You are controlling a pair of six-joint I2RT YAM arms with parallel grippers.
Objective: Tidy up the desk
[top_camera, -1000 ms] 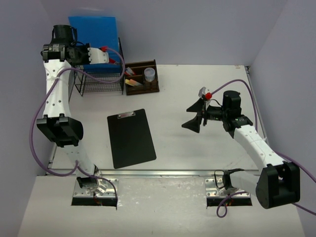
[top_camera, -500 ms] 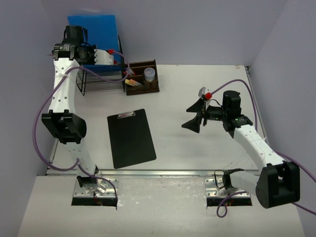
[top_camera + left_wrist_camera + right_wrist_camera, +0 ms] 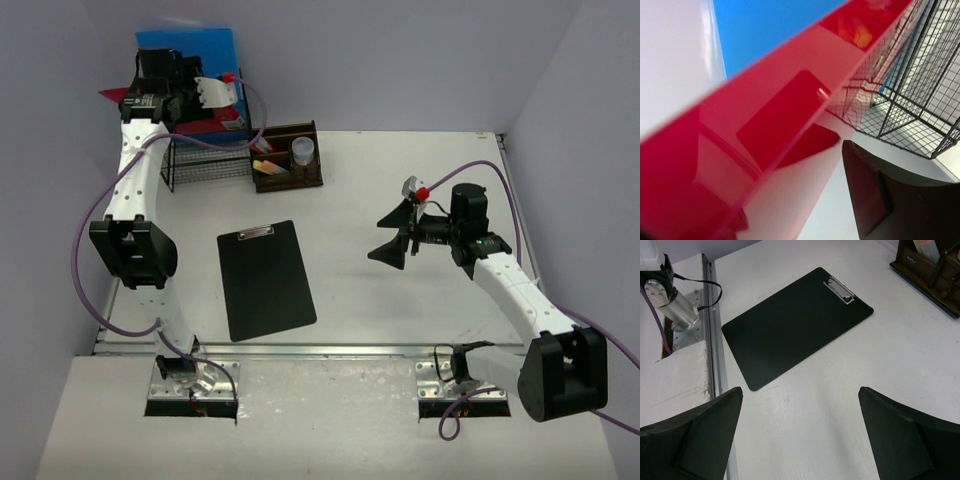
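The white desk (image 3: 400, 300) holds a black clipboard (image 3: 265, 280) near its front left. My left gripper (image 3: 215, 108) is raised at the far left corner, over a black wire rack (image 3: 205, 165). A red translucent folder (image 3: 755, 130) slants across the left wrist view. One dark finger (image 3: 875, 195) stands apart from it, with white showing between them, and the other finger is hidden behind the folder. A blue folder (image 3: 190, 50) stands upright in the rack. My right gripper (image 3: 393, 235) hovers open over the desk's right half, with nothing in it (image 3: 800, 400).
A small brown wooden organizer (image 3: 288, 157) with a clear cup and pens sits right of the rack. The silver rail (image 3: 330, 350) runs along the front edge. Purple-grey walls close in the back and both sides. The clipboard (image 3: 795, 322) lies left of my right gripper.
My left wrist has moved toward the back over the rack with the red folder. Its jaws have parted from that folder. The right arm has not moved.
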